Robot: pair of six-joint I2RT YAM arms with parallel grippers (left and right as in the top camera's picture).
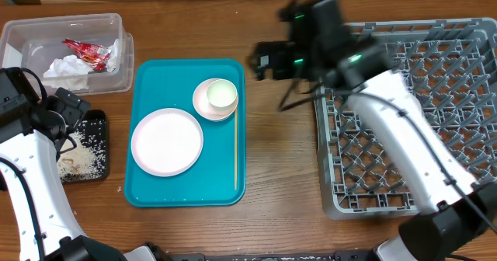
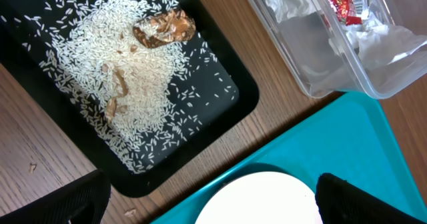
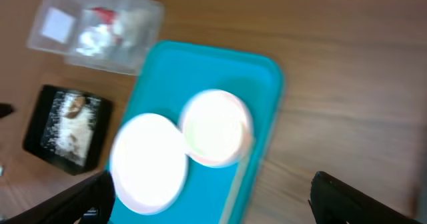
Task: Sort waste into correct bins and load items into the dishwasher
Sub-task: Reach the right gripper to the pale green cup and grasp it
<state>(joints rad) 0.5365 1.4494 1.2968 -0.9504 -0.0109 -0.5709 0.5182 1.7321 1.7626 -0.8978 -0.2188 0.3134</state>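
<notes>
From above, the right hand [image 1: 262, 61] hangs over the counter [image 1: 279, 160] between the teal tray [image 1: 147, 191] and the grey dish rack [image 1: 411, 113]. The tray carries the pink plate [image 1: 167, 142], the white cup [image 1: 222, 93] on its saucer [image 1: 203, 106], and the chopstick [image 1: 236, 148]. Napkin [image 1: 68, 71] and red wrapper [image 1: 87, 53] lie in the clear tub [image 1: 23, 36].

At the left wrist, the left hand [image 2: 210, 207], spread wide and empty, hovers high over the black tray [image 2: 233, 104] holding the rice scraps [image 2: 127, 84].

The right wrist's blurred view shows the right hand's fingers [image 3: 73, 201] wide apart, gripping nothing.
</notes>
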